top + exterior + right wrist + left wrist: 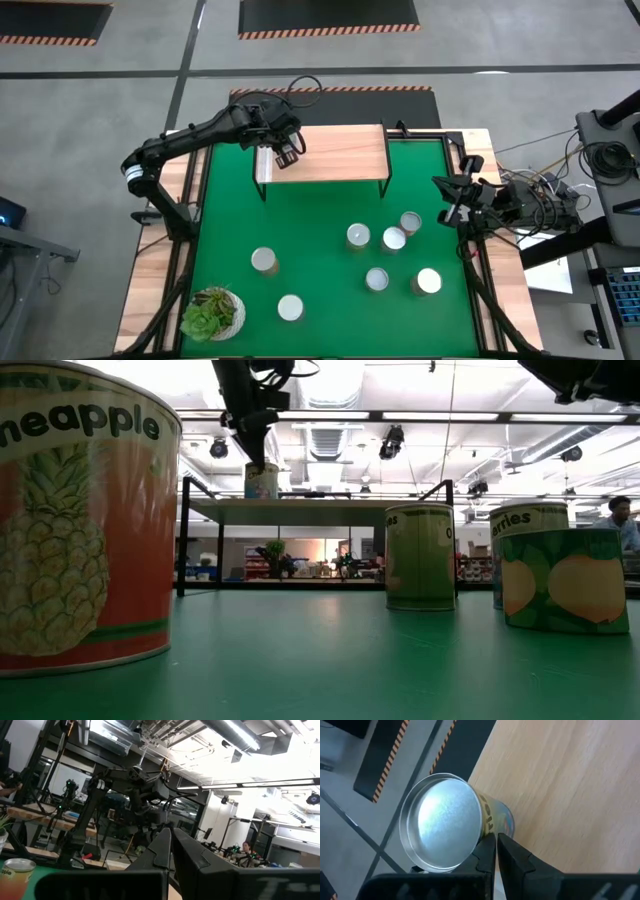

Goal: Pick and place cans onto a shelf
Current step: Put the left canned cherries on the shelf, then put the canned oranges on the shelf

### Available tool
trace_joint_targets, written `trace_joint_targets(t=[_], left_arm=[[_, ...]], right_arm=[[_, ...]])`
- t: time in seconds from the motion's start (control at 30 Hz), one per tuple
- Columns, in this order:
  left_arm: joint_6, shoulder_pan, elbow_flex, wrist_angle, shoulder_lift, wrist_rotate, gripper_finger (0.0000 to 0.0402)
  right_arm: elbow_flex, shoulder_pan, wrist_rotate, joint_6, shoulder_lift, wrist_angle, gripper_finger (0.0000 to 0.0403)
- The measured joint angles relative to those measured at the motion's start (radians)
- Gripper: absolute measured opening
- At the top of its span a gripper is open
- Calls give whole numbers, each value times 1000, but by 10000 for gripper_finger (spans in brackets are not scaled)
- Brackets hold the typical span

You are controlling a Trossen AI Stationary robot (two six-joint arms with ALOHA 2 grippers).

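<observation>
One can (77,520) reads "neapple", another (528,518) "erries"; left jaws (496,851) and right jaws (171,845) clenched empty.

One can (445,822) upright on shelf (335,152)

In the low view the nearest can (75,520), at left, read "neapple" above a pineapple picture; a can (530,525) at right read "erries"; other label lettering was too small to read.
</observation>
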Motion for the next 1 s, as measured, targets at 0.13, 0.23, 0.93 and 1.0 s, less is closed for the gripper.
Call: trace_joint_targets(t=[0.13, 0.23, 0.93, 1.0], left_arm=[[0, 2, 0, 0, 0, -2, 1], [-13, 2, 0, 0, 0, -3, 1], [6, -537, -312, 611, -264, -1, 1], [44, -604, -401, 741, -306, -7, 1]], right_arm=[[3, 0, 0, 3, 0, 0, 9], [3, 0, 0, 5, 0, 0, 9], [3, 0, -92, 135, 140, 145, 9], [3, 0, -91, 155, 205, 206, 9]])
